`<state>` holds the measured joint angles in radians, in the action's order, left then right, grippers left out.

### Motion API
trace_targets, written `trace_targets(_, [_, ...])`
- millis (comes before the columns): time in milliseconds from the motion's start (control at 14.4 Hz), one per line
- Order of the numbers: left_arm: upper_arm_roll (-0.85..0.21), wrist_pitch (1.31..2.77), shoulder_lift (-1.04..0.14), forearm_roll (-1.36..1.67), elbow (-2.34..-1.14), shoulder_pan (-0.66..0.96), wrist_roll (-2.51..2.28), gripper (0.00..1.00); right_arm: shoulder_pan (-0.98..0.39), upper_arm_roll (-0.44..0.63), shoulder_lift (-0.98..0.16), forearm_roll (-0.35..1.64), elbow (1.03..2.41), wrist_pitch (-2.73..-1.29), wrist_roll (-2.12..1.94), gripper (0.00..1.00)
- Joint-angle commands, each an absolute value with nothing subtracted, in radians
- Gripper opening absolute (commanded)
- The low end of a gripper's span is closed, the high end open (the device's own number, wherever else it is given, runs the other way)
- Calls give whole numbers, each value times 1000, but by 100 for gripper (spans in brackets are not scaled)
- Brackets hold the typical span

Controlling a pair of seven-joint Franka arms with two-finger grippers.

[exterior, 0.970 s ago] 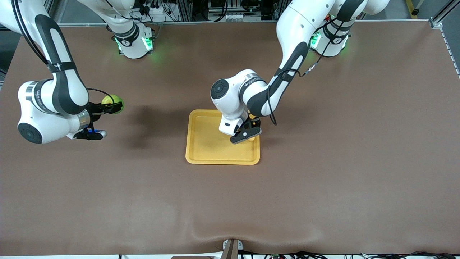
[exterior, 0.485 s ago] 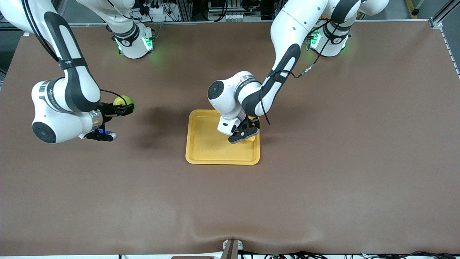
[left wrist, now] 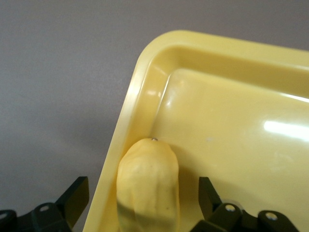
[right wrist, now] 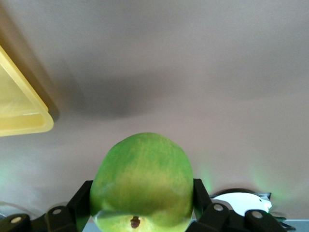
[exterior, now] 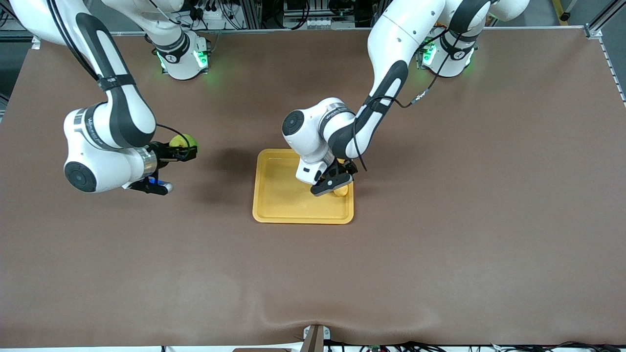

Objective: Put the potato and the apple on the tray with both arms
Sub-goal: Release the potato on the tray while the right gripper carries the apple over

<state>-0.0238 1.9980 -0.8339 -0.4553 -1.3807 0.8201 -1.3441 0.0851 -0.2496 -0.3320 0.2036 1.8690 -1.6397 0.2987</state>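
The tray (exterior: 293,195) is lying flat on the brown bench (exterior: 440,244), about in the middle of it. The left gripper (exterior: 341,184) is reaching down into the tray, at the tray's side toward the left arm's end of the bench. Its fingers (left wrist: 75,195) are standing apart, released, with a clear gap on each side of the potato (left wrist: 148,186). The potato is resting on the tray floor, right against the tray's raised rim (left wrist: 126,130) and near one rounded corner. In the front view only a small part of the potato (exterior: 341,190) is showing beside the gripper.

The right gripper (exterior: 188,150) is hanging over the bare bench, toward the right arm's end of the bench from the tray and well apart from it. It is grasping the apple (exterior: 183,142), with the fingers pressing on both sides of the fruit. In the right wrist view the apple (right wrist: 141,186) is sitting between the fingers (right wrist: 79,198) with its stem dimple facing the camera, and a corner of the tray (right wrist: 21,113) is showing farther off
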Motion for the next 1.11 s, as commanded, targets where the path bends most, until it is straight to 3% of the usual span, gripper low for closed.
trace_targets(0, [-14, 1973, -776, -468, -1371, 822, -1355, 100, 78, -287, -342, 250, 1864, -1683, 369, 0])
trace_targets(346, [-20, 1885, -680, -410, -1402, 747, -1238, 100, 54, -330, -388, 291, 1838, -1773, 437, 0])
trace_targets(762, [-21, 1868, -415, -276, -1598, 563, -926, 100, -37, -348, -500, 290, 1706, -1795, 643, 0])
trace_targets(1039, [-21, 1868, -270, -201, -1705, 439, -706, 100, -51, -385, -552, 291, 1689, -1902, 699, 0])
